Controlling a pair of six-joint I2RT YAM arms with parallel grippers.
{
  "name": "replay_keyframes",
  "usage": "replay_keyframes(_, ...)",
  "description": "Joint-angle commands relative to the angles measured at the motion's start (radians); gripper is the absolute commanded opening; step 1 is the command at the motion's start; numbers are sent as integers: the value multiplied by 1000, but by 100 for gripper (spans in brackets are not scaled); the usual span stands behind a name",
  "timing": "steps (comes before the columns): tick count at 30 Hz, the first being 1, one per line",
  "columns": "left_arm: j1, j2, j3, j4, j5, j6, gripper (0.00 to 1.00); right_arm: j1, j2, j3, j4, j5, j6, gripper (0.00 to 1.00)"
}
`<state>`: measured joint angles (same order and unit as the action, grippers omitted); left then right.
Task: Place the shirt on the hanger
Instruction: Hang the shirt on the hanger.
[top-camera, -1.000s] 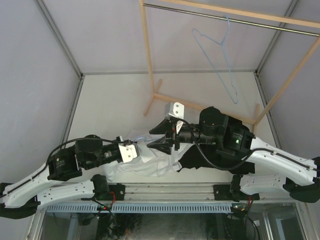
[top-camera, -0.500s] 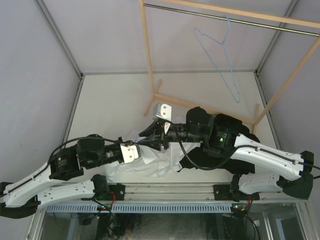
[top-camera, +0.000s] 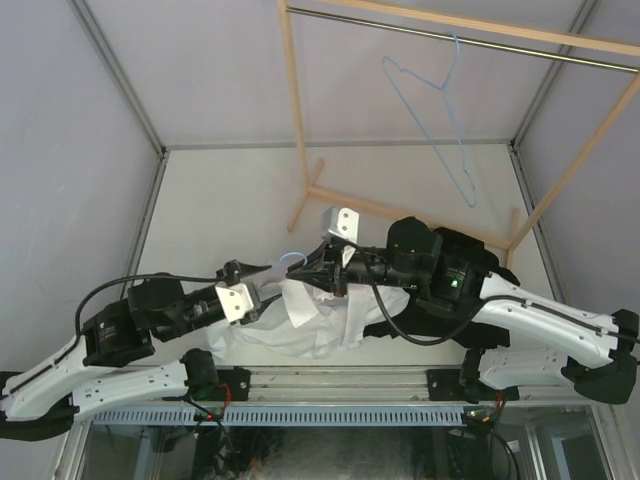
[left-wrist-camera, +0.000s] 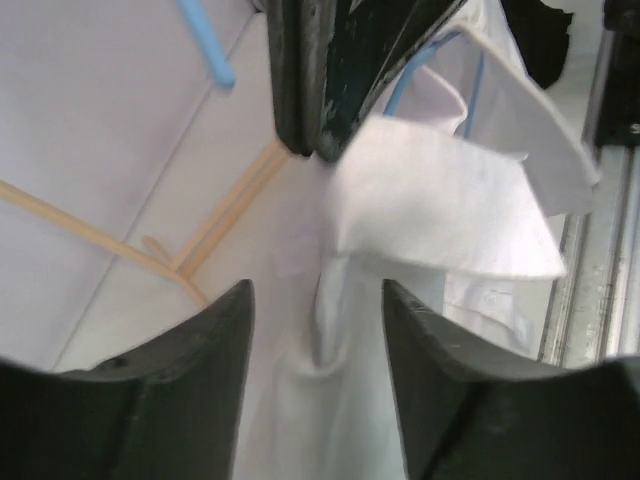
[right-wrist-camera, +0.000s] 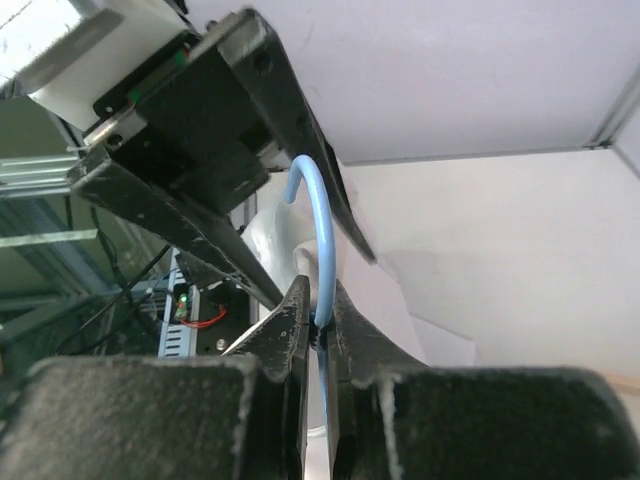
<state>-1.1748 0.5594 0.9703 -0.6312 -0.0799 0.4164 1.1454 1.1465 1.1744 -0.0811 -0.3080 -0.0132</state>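
Right gripper (right-wrist-camera: 320, 335) is pinched tight on the hanger (right-wrist-camera: 318, 225), right under its curved top, holding it up over the near side of the table (top-camera: 230, 200). Left gripper (left-wrist-camera: 315, 375) sits just beside it with fingers spread and nothing in them. Shirt (top-camera: 310, 325) hangs bunched below the two. Its collar flops around the blue wire in the left wrist view, so I'd say the hanger is in through the neck. Can't tell if the shoulders are seated though. That looks like what's left, plus maybe getting it onto the rack (top-camera: 296, 130). Black garment (left-wrist-camera: 545, 40) lies right beside the shirt and could snag. Spare hanger (top-camera: 445, 130) dangles from the rack's rail.
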Motion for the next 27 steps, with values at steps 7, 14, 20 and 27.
replay_keyframes(7, 4, -134, -38, 130, -221, -88, 100, -96, -139, 155, -148, 118, -64, 0)
replay_keyframes(14, 4, -224, -137, 228, -405, -189, 100, -115, -239, 165, -157, 222, -10, 0)
replay_keyframes(20, 3, -192, -206, 281, -528, -225, 100, -116, -262, 172, -159, 199, 22, 0)
replay_keyframes(27, 4, -131, -185, 287, -642, -218, 26, -116, -282, 188, -185, 217, 12, 0)
